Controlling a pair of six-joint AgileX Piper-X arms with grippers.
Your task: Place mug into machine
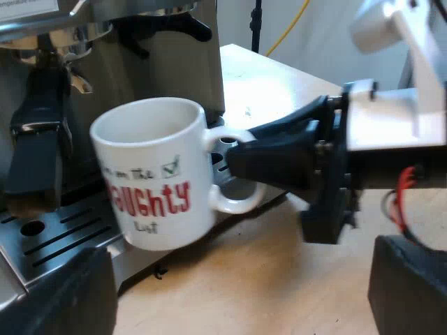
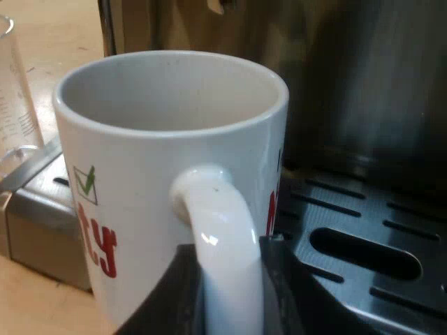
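Mug point(image 2: 150, 202) held upright by level right hand point(image 2: 227, 283).

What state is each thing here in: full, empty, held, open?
mug: empty, upright, held by its handle at the drip tray's edge.
right tool: shut on the mug's handle.
left tool: open, holding nothing.
holder: locked into the machine.
measuring glass: upright, looks empty.

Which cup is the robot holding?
The white mug with red lettering, its handle pinched in the right gripper; the clear measuring glass stands untouched.
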